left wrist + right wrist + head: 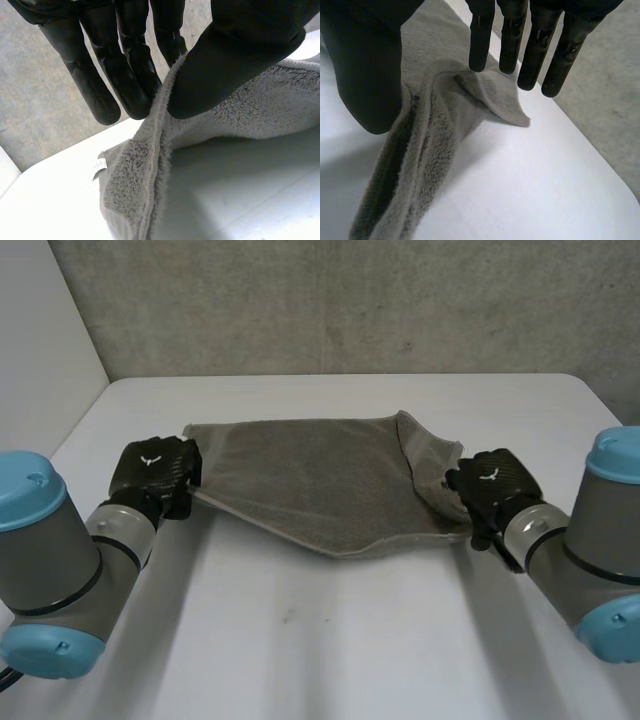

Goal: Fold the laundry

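**A:** Two hands on one towel [320, 480]. It's grey terry, spread across the far half of the white table [330, 650]. The far edge lies flat, and the near edge sags to a low point in the middle with shadow under it, so it's likely lifted.

**B:** Left hand [155, 475]?

**A:** It's at the towel's left edge, by the near corner. In the left wrist view the hem runs up between thumb and fingers and is pinched there, so it's clamped on cloth. A small white label [101, 164] sits on the hem below the grip.

**B:** Right hand [495, 485]?

**A:** It's at the right edge. In the right wrist view the fingers are straight and spread well away from the thumb, with nothing clamped. The towel bunches into a ridge just beside the thumb, and its far right corner is curled up off the table.

**B:** Why this layout?

**A:** It's a judgement, but with one hand per side edge the cloth can be tensioned and the near edge carried over to the far edge for a first fold.

**B:** Stage?

**A:** Early, with no fold made. The right hand probably has to close on its edge first.

**B:** Risk?

**A:** Lifting from the left alone would skew the towel, and the curled corner could get trapped inside the fold.
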Controlling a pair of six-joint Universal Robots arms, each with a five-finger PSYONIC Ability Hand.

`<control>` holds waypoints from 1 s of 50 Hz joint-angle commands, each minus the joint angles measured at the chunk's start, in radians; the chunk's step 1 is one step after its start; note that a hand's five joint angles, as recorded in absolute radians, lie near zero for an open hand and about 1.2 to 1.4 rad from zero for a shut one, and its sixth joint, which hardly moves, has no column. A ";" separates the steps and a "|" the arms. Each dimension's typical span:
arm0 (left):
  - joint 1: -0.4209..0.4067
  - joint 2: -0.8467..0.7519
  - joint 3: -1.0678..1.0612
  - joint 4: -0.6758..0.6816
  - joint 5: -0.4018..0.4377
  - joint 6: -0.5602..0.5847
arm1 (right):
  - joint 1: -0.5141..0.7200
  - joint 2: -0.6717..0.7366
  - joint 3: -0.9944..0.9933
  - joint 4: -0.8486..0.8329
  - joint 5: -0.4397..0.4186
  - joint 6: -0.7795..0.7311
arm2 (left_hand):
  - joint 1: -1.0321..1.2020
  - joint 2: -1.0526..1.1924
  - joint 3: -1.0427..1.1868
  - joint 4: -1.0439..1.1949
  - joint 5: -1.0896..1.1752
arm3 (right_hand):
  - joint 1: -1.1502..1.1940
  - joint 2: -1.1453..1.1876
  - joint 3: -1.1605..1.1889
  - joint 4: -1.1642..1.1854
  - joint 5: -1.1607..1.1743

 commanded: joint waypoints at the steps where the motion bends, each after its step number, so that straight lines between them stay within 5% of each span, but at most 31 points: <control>1: -0.008 -0.006 -0.017 0.001 0.000 -0.002 | -0.037 -0.016 0.033 -0.006 -0.005 0.020 | 0.216 0.179 0.180 0.179 0.191 | 0.088 0.034 0.040 0.043 0.047; 16: 0.001 0.003 -0.019 -0.003 -0.002 -0.001 | -0.088 -0.053 0.166 -0.027 -0.004 0.028 | 0.216 0.179 0.180 0.179 0.191 | 0.135 0.081 0.087 0.090 0.094; 26: -0.007 0.058 -0.036 -0.061 0.002 -0.002 | -0.279 0.011 0.091 -0.018 -0.005 0.039 | 0.216 0.179 0.180 0.179 0.191 | 0.182 0.128 0.134 0.137 0.141; 35: -0.034 0.098 -0.023 -0.091 0.000 -0.004 | -0.275 -0.044 0.128 -0.020 -0.005 0.056 | 0.216 0.179 0.180 0.179 0.191 | 0.194 0.140 0.146 0.149 0.153; 43: -0.057 0.166 0.064 -0.144 -0.003 -0.009 | -0.180 -0.237 0.215 -0.014 -0.022 0.119 | 0.216 0.179 0.180 0.179 0.191 | 0.188 0.134 0.140 0.143 0.147; 50: -0.088 0.206 0.183 -0.226 -0.005 -0.012 | -0.102 -0.355 0.272 0.048 -0.123 0.184 | 0.216 0.179 0.180 0.179 0.191 | 0.191 0.137 0.143 0.146 0.150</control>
